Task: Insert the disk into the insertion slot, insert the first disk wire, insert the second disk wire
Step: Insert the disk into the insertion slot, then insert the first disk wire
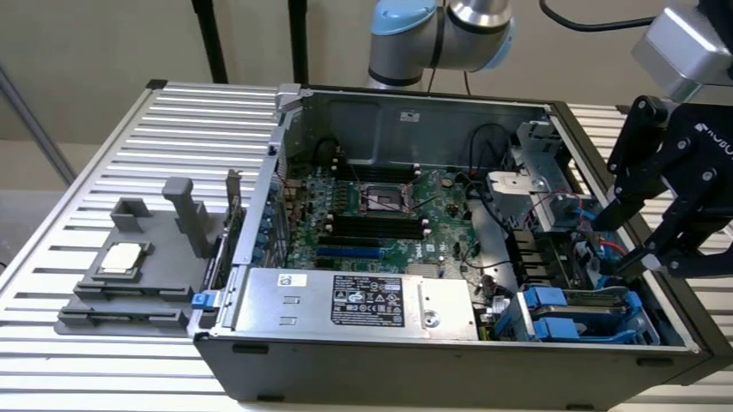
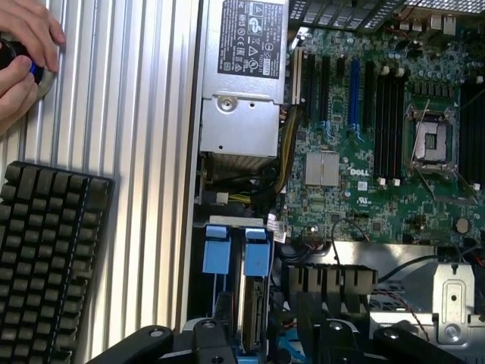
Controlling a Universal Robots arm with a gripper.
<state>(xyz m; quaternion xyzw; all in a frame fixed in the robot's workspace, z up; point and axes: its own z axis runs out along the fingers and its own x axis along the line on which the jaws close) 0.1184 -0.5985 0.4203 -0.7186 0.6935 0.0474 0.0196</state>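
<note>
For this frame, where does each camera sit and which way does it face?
Exterior view: off the arm, raised, looking down into the open computer case; the arm and its tool show at the exterior view's right.
Wrist view: on the wrist, facing down over the blue-railed drive bay; tool parts show, plus a keyboard and a person's hand.
Shared: motherboard, power supply, drive bay.
</note>
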